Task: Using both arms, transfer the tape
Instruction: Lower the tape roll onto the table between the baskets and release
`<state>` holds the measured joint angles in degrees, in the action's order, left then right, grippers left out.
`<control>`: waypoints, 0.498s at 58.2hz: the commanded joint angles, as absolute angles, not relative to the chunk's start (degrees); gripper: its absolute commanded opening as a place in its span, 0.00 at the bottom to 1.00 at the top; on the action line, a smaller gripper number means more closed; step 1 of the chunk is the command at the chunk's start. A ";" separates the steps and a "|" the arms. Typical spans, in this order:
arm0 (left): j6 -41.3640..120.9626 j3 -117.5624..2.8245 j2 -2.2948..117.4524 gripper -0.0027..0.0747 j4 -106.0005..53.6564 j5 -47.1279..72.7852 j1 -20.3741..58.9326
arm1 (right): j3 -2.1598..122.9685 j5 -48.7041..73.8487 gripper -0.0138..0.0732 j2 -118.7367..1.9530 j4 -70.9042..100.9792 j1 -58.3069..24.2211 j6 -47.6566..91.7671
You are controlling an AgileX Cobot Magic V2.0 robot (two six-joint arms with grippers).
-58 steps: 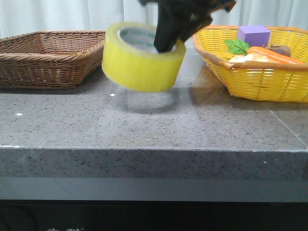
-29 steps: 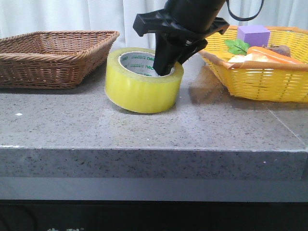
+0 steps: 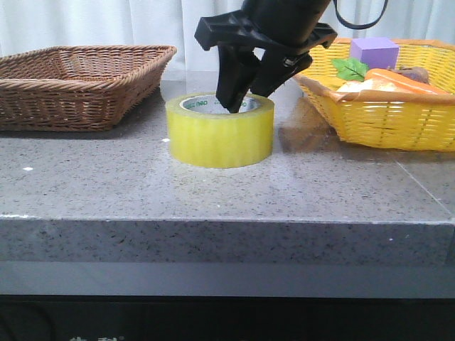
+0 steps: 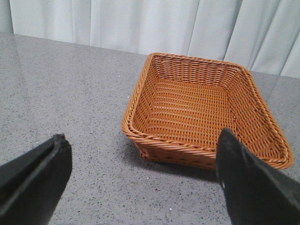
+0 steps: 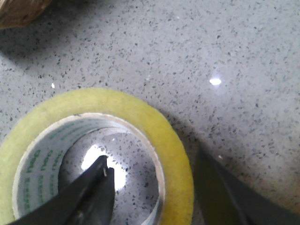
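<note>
The right gripper (image 3: pixel 242 96) comes down steeply from above with its black fingers spread apart, one finger (image 5: pixel 89 197) inside the white core of the tape (image 3: pixel 220 131) and the other outside the yellow wall, neither visibly pressing on it. The tape lies flat on the grey speckled desk (image 3: pixel 213 192), about midway between the brown wicker basket (image 3: pixel 78 82) toward the left edge and the yellow basket (image 3: pixel 377 99) toward the right edge, with bare stone stretching to the front edge. The left gripper (image 4: pixel 140 183) hangs wide open and holds nothing, above the desk near the brown basket, pale curtains behind.
</note>
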<state>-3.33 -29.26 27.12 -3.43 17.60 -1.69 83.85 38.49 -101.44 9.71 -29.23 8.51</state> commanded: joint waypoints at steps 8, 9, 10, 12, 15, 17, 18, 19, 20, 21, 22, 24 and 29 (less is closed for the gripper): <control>-3.49 -31.38 27.89 0.83 -3.66 13.04 -1.27 | 87.86 35.07 0.63 -96.83 9.97 -29.16 8.91; -3.49 -31.38 27.89 0.83 -3.66 13.04 -1.27 | 87.94 34.99 0.63 -96.64 9.97 -29.16 8.91; -3.49 -31.38 27.89 0.83 -3.66 13.04 -1.27 | 87.93 34.80 0.63 -96.36 9.97 -29.16 8.91; -3.49 -31.38 27.89 0.83 -3.66 13.04 -1.27 | 88.00 34.55 0.63 -95.96 9.97 -29.16 8.91; -3.49 -31.38 27.89 0.83 -3.66 13.04 -1.27 | 88.00 34.31 0.63 -95.33 9.97 -29.16 8.91; -3.49 -31.38 27.89 0.83 -3.66 13.04 -1.27 | 88.00 34.27 0.63 -95.03 9.97 -29.16 8.91; -3.49 -31.38 27.89 0.83 -3.66 13.04 -1.27 | 88.00 34.21 0.63 -94.90 9.97 -29.16 8.91; -3.49 -31.38 27.89 0.83 -3.66 13.04 -1.27 | 88.00 34.21 0.63 -94.90 9.97 -29.16 8.91; -3.49 -31.38 27.89 0.83 -3.66 13.04 -1.27 | 88.06 34.21 0.63 -94.82 9.97 -29.16 8.91; -3.49 -31.38 27.89 0.83 -3.66 13.04 -1.27 | 88.06 34.21 0.63 -94.76 9.97 -29.16 8.91; -3.49 -31.38 27.89 0.83 -3.66 13.04 -1.27 | 88.11 34.21 0.63 -94.76 9.97 -29.16 8.91; -3.49 -31.38 27.89 0.83 -3.66 13.04 -1.27 | 88.10 34.16 0.61 -94.71 9.97 -29.16 8.91; -3.49 -31.38 27.89 0.83 -3.66 13.04 -1.27 | 88.10 34.16 0.50 -94.71 9.97 -29.16 8.91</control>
<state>-3.33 -29.26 27.12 -3.43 17.60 -1.69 86.18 37.47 -97.87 9.71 -29.23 8.51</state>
